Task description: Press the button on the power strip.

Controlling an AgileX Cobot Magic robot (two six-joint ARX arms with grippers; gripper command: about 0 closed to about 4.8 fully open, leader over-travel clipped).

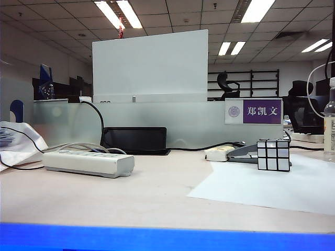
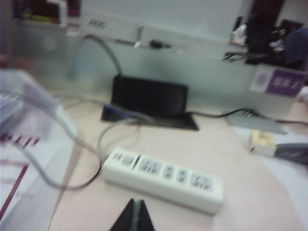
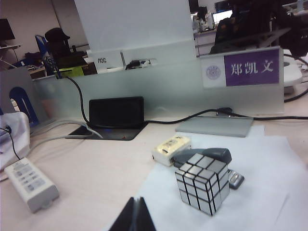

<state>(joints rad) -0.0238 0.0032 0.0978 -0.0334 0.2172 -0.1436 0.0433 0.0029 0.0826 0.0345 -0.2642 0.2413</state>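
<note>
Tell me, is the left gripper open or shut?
Shut: the left gripper shows its two dark fingertips pressed together, short of the power strip.

Readable text: one nameplate, one brand mark.

Purple-and-white nameplate (image 1: 254, 111) fixed to the frosted desk divider (image 1: 157, 123) carries three white Chinese characters, 郑凯文, on the purple field, with a round emblem on the white part beside them; its fine print is too small to read. Same plate legible in the right wrist view (image 3: 242, 67), blurred in the left wrist view. White monitor (image 3: 132, 29) behind the divider shows "AOC" on its lower bezel. Marks on the power strip (image 2: 163, 178) are unreadable.
</note>
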